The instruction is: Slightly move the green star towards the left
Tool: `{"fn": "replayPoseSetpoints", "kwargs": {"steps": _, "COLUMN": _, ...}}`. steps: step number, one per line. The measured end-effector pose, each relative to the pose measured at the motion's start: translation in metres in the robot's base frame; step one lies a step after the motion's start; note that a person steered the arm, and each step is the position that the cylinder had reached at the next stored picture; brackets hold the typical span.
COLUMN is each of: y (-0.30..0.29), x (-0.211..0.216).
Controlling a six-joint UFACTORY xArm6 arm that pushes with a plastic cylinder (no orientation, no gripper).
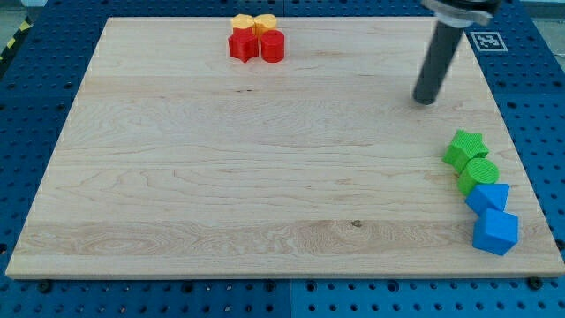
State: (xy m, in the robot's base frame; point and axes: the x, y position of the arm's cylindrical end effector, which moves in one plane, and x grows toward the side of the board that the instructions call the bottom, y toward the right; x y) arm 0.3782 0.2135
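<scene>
Tool first: it is a bare dark rod with nothing to open or close, and my tip [426, 100] rests on the bench [221, 168] clamped on nothing and touching no block. Below the tip and a little toward the view's right sits the green star [464, 147], near the bench's right edge, clearly apart from the tool. Just beyond the star, farther below the tip, a green cylinder [478, 174] appears to touch it, and after that come a blue block [488, 196] of unclear shape and a blue cube [495, 231], forming a tight column down the right side. Far off to the tip's left, near the view's top, a red star [242, 45], a red cylinder [272, 47] and two yellow blocks [254, 23] huddle together, well out of the way. The main risk, as I judge it, is the approach: to shove the star leftward the tool has to reach the star's right side, where little bench remains before the edge, and a path straight down would strike the star from above and drive it into the green cylinder. A contact placed low on the star could also drag the cylinder along or spin the star instead of sliding it. Since only a slight move is wanted, too long a push would overshoot
</scene>
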Motion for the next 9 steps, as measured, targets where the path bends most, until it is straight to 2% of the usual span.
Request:
{"fn": "replayPoseSetpoints", "kwargs": {"steps": 2, "y": 0.102, "x": -0.01}}
{"fn": "replayPoseSetpoints", "kwargs": {"steps": 3, "y": 0.131, "x": -0.02}}
{"fn": "replayPoseSetpoints", "kwargs": {"steps": 4, "y": 0.132, "x": -0.018}}
{"fn": "replayPoseSetpoints", "kwargs": {"steps": 5, "y": 0.132, "x": 0.026}}
{"fn": "replayPoseSetpoints", "kwargs": {"steps": 6, "y": 0.131, "x": 0.109}}
{"fn": "replayPoseSetpoints", "kwargs": {"steps": 9, "y": 0.128, "x": 0.155}}
